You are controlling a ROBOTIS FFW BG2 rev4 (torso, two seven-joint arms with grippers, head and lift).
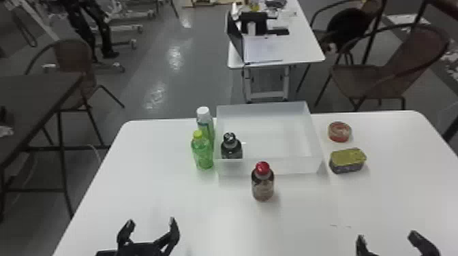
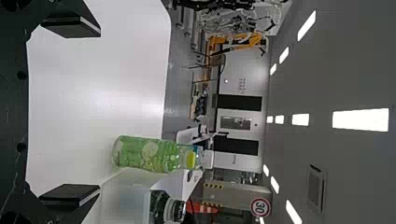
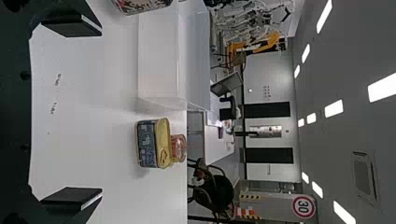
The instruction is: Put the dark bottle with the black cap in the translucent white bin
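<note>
Dark bottle (image 1: pixel 231 153): upright in the bin's near left corner.
Bin (image 1: pixel 289 166): midway along the table's (image 1: pixel 153 184) far edge.
My left gripper (image 1: pixel 151 221): jaws spread – I have it towards the left edge.
My right gripper (image 1: pixel 386 235): jaws spread too, towards the right edge.
Red-capped bottle (image 1: pixel 263 186): standing just before the bin.
Green bottle (image 1: pixel 203 153): beside its left wall.

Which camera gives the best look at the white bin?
The head view: the translucent white bin shows all four sides and much of its floor. The left wrist view shows one corner, the right wrist view a wall and a corner.
</note>
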